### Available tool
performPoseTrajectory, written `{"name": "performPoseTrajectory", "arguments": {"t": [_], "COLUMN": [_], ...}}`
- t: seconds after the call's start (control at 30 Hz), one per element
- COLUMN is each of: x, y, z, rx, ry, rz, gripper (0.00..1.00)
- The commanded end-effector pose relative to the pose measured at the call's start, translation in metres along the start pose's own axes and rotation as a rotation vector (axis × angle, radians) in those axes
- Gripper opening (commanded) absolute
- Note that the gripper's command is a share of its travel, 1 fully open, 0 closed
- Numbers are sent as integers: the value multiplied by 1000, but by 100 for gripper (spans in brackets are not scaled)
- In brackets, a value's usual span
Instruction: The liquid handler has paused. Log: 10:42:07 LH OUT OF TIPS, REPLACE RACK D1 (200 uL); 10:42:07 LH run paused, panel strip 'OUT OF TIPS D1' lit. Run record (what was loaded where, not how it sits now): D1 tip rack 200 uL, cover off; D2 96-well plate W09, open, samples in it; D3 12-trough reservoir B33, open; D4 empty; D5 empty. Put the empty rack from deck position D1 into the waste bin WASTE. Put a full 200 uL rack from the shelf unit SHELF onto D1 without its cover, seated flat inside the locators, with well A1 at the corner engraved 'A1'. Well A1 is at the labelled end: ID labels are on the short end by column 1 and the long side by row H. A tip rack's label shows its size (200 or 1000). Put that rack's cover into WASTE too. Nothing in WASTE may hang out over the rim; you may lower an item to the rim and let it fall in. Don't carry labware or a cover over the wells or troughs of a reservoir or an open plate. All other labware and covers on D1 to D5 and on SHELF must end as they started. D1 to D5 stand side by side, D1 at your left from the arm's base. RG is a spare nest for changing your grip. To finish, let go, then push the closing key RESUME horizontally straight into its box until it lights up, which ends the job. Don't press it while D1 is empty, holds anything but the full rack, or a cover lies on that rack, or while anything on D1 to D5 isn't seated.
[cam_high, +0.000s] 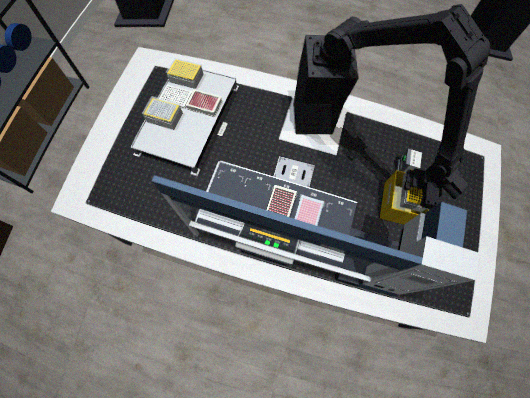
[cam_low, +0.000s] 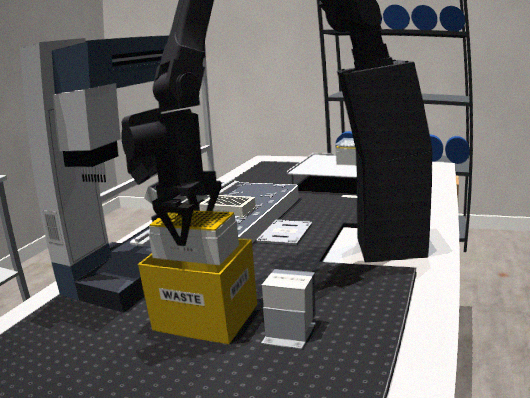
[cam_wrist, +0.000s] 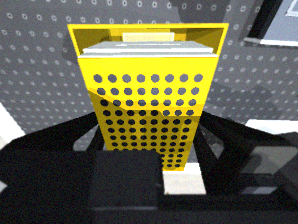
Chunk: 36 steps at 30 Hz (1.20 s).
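Note:
My gripper (cam_low: 186, 227) is shut on the empty tip rack (cam_low: 194, 236), a grey box with a yellow top full of dark empty holes. The rack hangs level with its lower part inside the mouth of the yellow bin WASTE (cam_low: 199, 295). In the wrist view the rack (cam_wrist: 147, 117) fills the middle, with the bin's rim (cam_wrist: 148, 37) around its far end. From above, the rack (cam_high: 414, 196) and the bin (cam_high: 397, 197) sit at the table's right. The deck (cam_high: 282, 197) holds a plate (cam_high: 281, 200) and a pink reservoir (cam_high: 308, 210). The shelf unit SHELF (cam_high: 185, 117) carries two yellow-topped racks (cam_high: 184, 71) (cam_high: 162, 111).
A grey box (cam_low: 287, 306) stands right of the bin. The spare nest RG (cam_low: 285, 233) lies on the mat behind it. The liquid handler's tower (cam_low: 78, 168) stands left of the bin, its blue gantry (cam_high: 285, 220) over the deck. The arm's black base column (cam_low: 387, 160) stands to the right.

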<state>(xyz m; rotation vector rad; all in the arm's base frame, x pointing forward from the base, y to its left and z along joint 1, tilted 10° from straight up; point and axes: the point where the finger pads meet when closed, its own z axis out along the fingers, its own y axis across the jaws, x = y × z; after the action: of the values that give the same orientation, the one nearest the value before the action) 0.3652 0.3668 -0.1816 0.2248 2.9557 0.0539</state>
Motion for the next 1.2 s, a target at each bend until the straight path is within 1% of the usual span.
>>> {"name": "performPoseTrajectory", "arguments": {"t": [0.0,0.93,1.17], "x": [-9,-8,-11], "y": [2,0,6], "z": [8,9,9], "rx": [0,4,-11], "ry": [-1,1,-9], "rz": [-1,-2,-1], "gripper": [0,0,0]}}
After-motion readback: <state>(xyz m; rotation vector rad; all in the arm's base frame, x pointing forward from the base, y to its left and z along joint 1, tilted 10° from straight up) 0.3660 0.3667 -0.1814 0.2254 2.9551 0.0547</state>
